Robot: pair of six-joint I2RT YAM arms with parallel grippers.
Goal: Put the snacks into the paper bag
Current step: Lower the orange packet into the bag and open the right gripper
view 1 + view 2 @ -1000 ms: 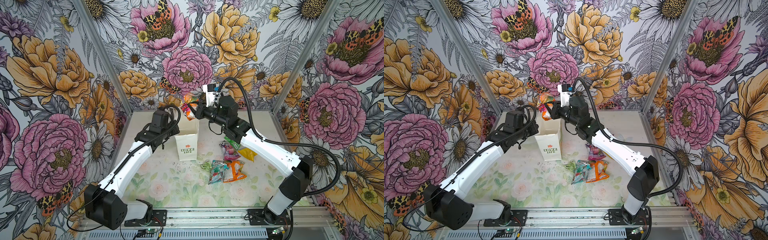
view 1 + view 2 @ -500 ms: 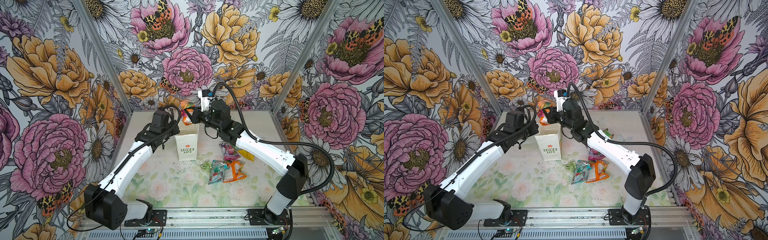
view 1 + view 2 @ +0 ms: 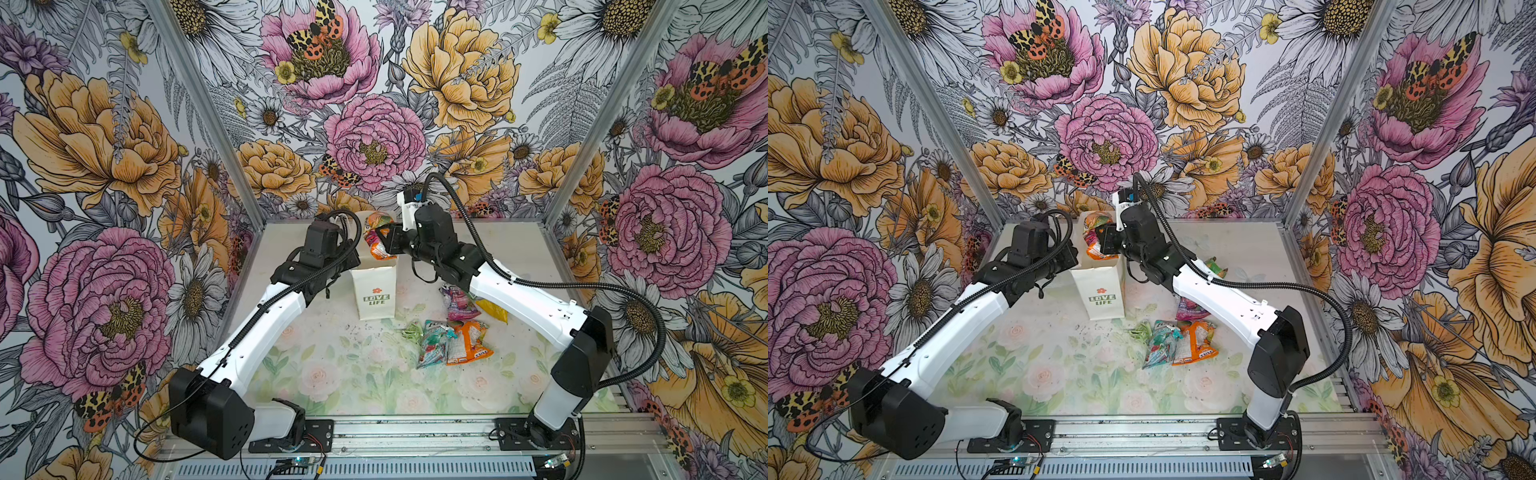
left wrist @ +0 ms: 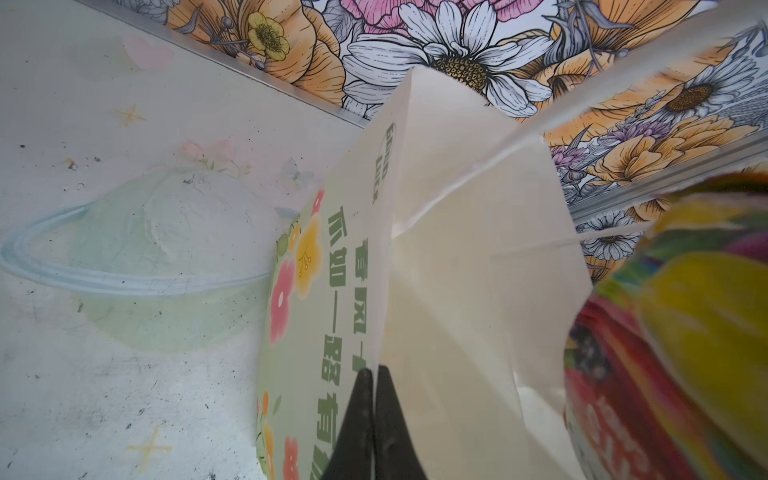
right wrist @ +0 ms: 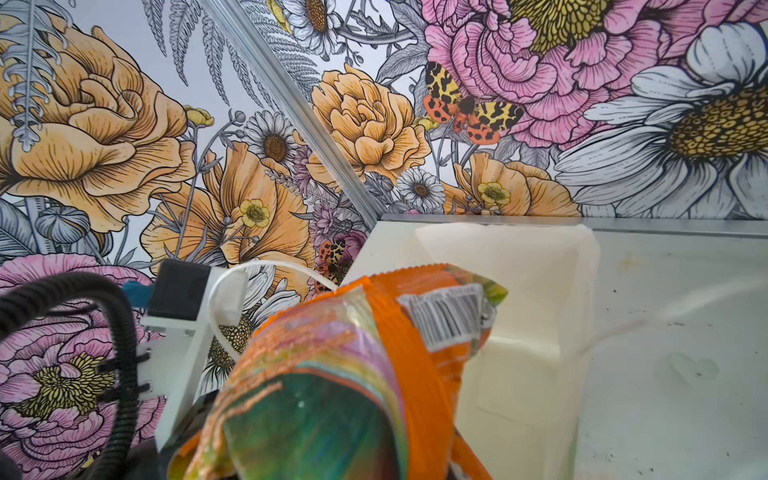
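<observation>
Clenched in right claw (image 3: 385, 240), orange crinkly plastic packet (image 3: 375, 232) over white paper bag (image 3: 374, 291); rim pinched by left claw (image 4: 371, 376); several packets (image 3: 453, 338) unbagged on counter (image 3: 332, 374).

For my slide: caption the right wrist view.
Gripped orange packet poised at the mouth of the open paper bag.

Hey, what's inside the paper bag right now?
Inside the paper bag, only bare white walls show. The orange packet at its mouth hides the bottom, so contents there are unknown.
</observation>
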